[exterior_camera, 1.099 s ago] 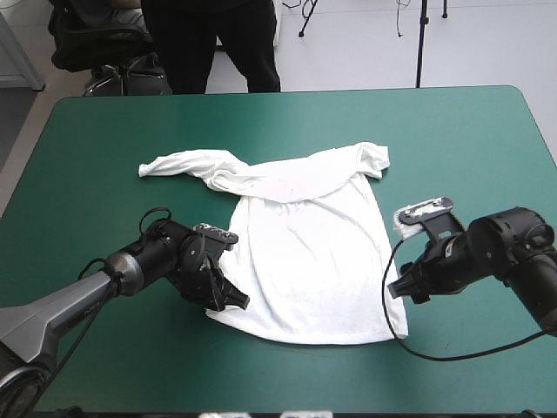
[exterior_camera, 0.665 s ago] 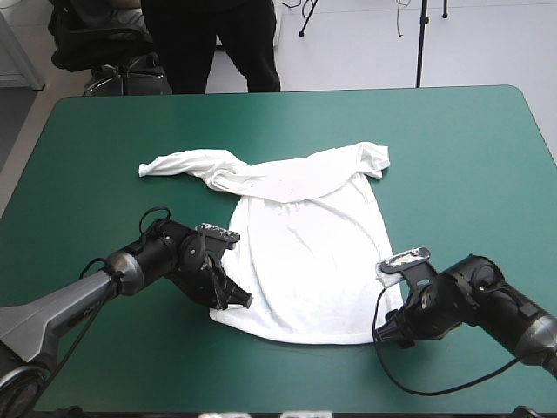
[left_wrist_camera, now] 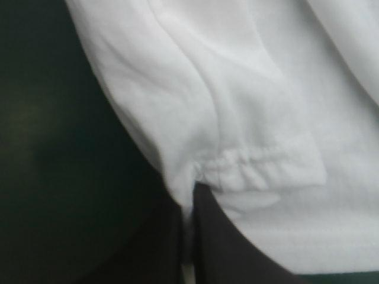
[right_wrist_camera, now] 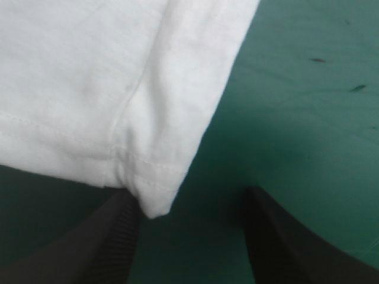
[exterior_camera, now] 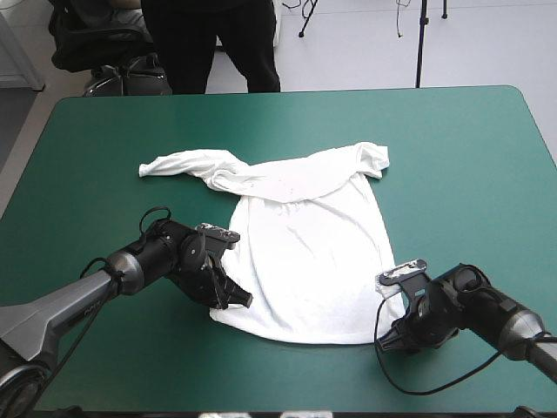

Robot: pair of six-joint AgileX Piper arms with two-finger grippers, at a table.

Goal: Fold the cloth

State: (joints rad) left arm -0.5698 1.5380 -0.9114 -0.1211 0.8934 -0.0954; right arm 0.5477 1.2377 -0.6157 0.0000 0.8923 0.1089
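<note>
The left gripper (left_wrist_camera: 188,236) pinched the T-shirt (exterior_camera: 305,244) at one hem corner (cloth bunched at its tips). The right gripper (right_wrist_camera: 189,242) stood wide at the other corner.

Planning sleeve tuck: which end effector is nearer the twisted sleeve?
Left. Left end effector grips the hem corner on the sleeve's side; right end effector, open, at the opposite hem corner.

No text, label, brand, number or sign can be read in any view. The T-shirt (exterior_camera: 305,252) shows plain white cloth. A few faint specks (exterior_camera: 280,184) toward its 12 o'clock end are too small to tell as print. Two small dark marks (right_wrist_camera: 320,60) on the teal-green cover (right_wrist_camera: 308,130) form no characters.
</note>
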